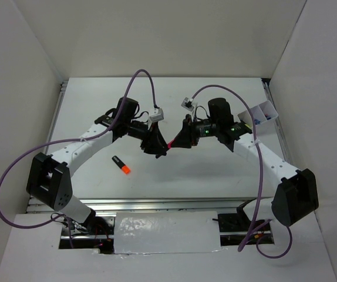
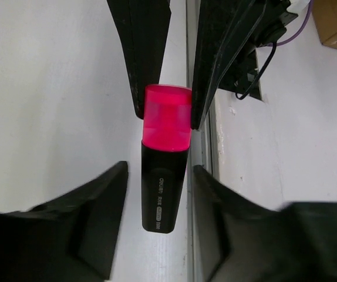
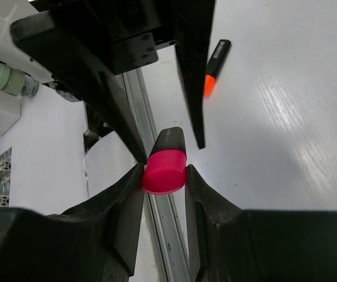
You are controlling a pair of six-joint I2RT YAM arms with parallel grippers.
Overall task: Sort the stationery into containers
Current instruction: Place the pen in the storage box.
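Right wrist view: my right gripper (image 3: 164, 176) is clamped on the pink highlighter (image 3: 167, 157) by its cap, above mid-table. My left gripper (image 2: 161, 173) stands apart, clear of the barrel. I should back it straight off before swinging toward the box (image 1: 261, 113).

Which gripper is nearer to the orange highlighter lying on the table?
Left. The left gripper hangs just up and right of the orange highlighter; the right gripper is farther right, beyond it.
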